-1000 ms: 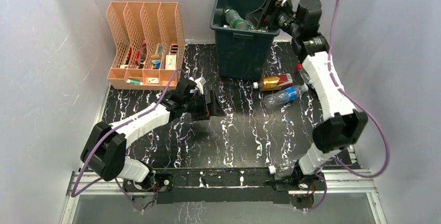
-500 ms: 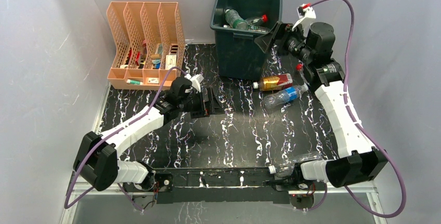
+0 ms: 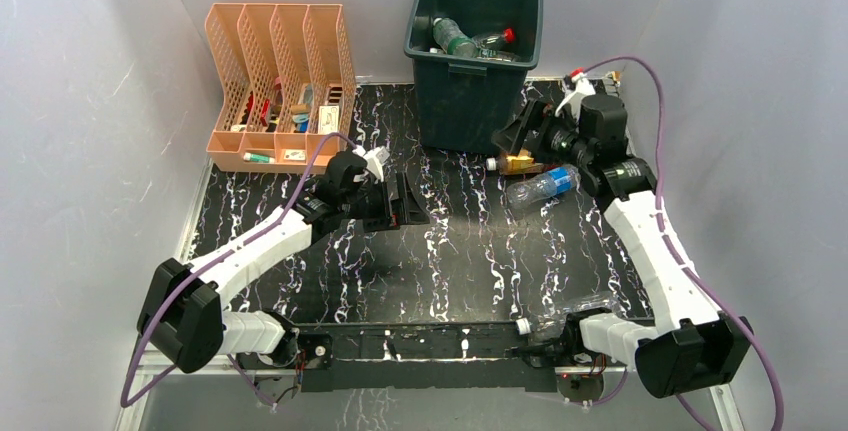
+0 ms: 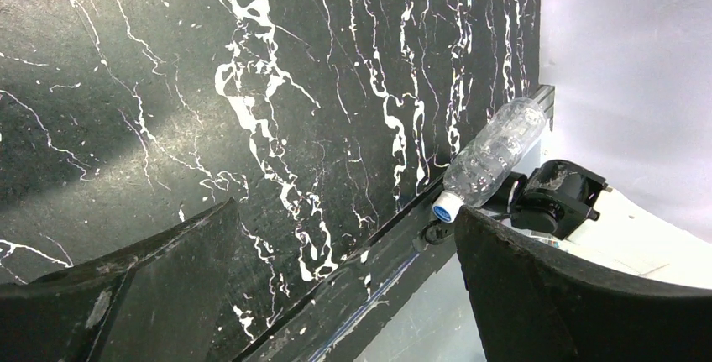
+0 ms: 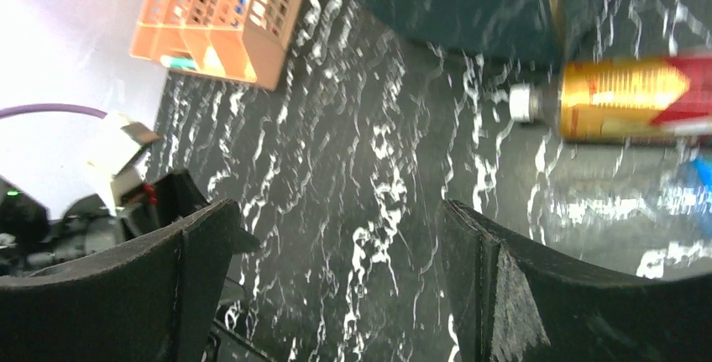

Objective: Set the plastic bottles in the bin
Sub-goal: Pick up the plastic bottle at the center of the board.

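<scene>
Hovering w/ jaws wide, empty: right gripper [image 3: 513,133], gold bottle [image 3: 525,161] just below its tips, bin [image 3: 465,111] beside it; left gripper [image 3: 405,203] also wide, nothing held.

Bin [image 3: 465,106] upright, bottles [image 3: 455,41] inside — clear bottle [image 3: 540,189] lying nearby

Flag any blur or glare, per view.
Right wrist: blurred; the gold bottle and bin read soft. Left wrist: sharp; the clear bottle is crisp, with a pale sheen on the table at left. Top external: sharp, evenly lit, soft shadows on the table.
</scene>
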